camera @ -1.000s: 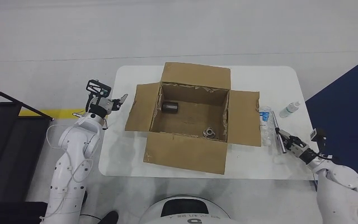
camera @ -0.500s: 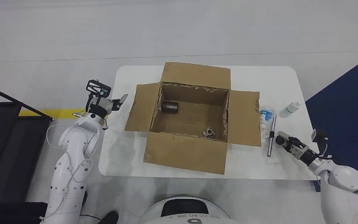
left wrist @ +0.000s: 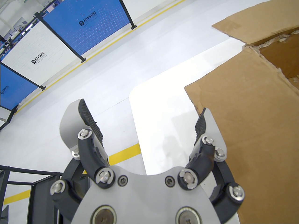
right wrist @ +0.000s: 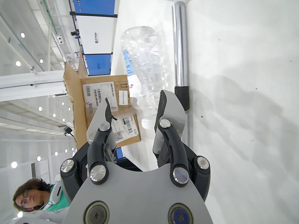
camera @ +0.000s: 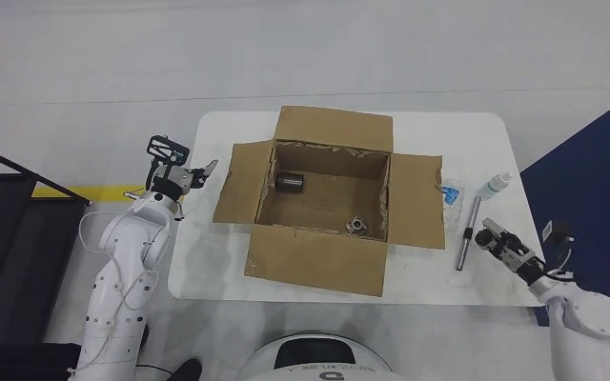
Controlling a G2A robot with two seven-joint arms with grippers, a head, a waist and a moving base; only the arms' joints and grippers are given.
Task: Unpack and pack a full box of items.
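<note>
Cardboard box (camera: 329, 195), flaps open, on the table (camera: 229, 276): the top view gives its interior, with a dark cylinder (camera: 290, 179) at 10 o'clock and a metal fitting (camera: 356, 225) at 5 o'clock, while the right wrist view gives its labelled outer wall. Metal rod (camera: 466, 233) and crumpled clear bottle (camera: 450, 205) lie at 3 o'clock of the box, the rod just beside the right gripper (camera: 484, 235), which has fingers partly apart, is empty and points toward the bottle. Left gripper (camera: 200, 173) at 9 o'clock of the box, spread wide, empty.
</note>
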